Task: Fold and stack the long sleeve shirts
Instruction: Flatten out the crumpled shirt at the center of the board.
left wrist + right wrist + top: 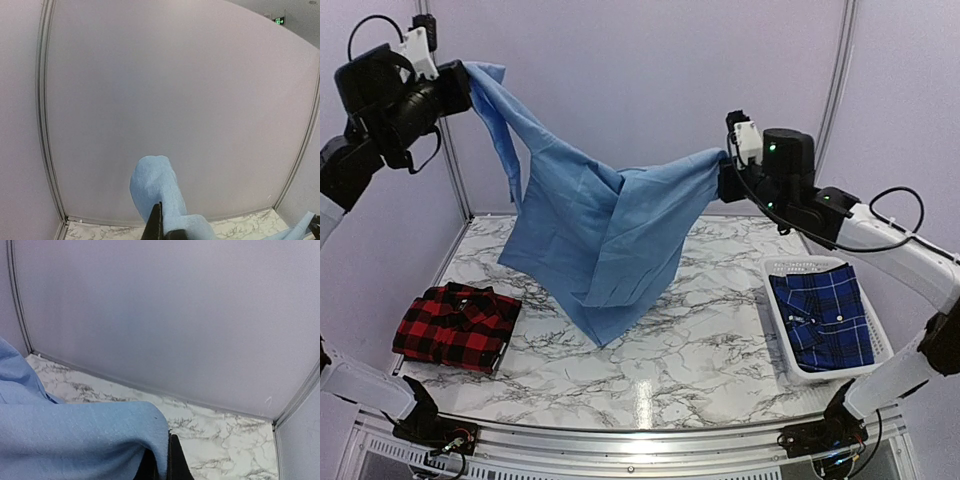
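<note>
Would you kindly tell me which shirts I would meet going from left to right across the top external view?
red-and-black check shirt → light blue shirt → dark blue plaid shirt, lying in the white basket

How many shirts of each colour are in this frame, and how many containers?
light blue shirt: 1
red-and-black check shirt: 1
dark blue plaid shirt: 1
white basket: 1
Total: 4

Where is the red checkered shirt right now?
In the top view, the red checkered shirt lies folded on the table's left side, near the front edge, across from the basket on the right.
</note>
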You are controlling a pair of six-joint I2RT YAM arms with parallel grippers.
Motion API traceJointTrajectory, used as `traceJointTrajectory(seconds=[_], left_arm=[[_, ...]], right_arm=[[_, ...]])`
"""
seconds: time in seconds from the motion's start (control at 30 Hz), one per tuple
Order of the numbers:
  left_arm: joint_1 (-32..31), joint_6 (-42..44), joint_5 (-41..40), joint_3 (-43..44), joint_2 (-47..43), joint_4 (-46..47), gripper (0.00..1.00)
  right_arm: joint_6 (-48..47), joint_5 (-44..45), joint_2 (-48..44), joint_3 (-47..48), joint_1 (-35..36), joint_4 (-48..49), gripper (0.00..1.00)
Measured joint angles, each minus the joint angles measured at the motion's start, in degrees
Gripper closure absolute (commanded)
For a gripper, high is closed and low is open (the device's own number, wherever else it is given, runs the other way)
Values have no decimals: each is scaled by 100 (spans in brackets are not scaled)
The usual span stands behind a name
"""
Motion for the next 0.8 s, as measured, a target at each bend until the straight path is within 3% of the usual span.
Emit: traceJointTrajectory(seconds=[0.2,0.33,0.47,0.53,0.57,0.6,0.73,0.8], left_arm=[[0,487,15,527,-295,109,100],[2,721,-9,861,-199,101,100],[302,739,28,1541,258,-66,100],[732,525,177,1690,538,-199,100],[962,376,269,1646,656,-271,100],[1180,199,385,1521,767,-317,100],[1939,-680,1113,358,1298,-433,99],[2175,-1049,1517,-435,1749,-549,84]], right_arm=[[-588,-415,-778,125,-31,719,100],[-713,-916,-800,527,-212,791,100],[-457,-2138,-525,1126,-1115,678,98],[-271,-2741,-293,1325,-1547,675,81],[-140,-3108,-116,1394,-1790,680,60],[-13,-3322,24,1405,-1902,673,49],[227,-3652,876,1300,-2203,444,18],[343,-3543,1255,1169,-2236,164,13]])
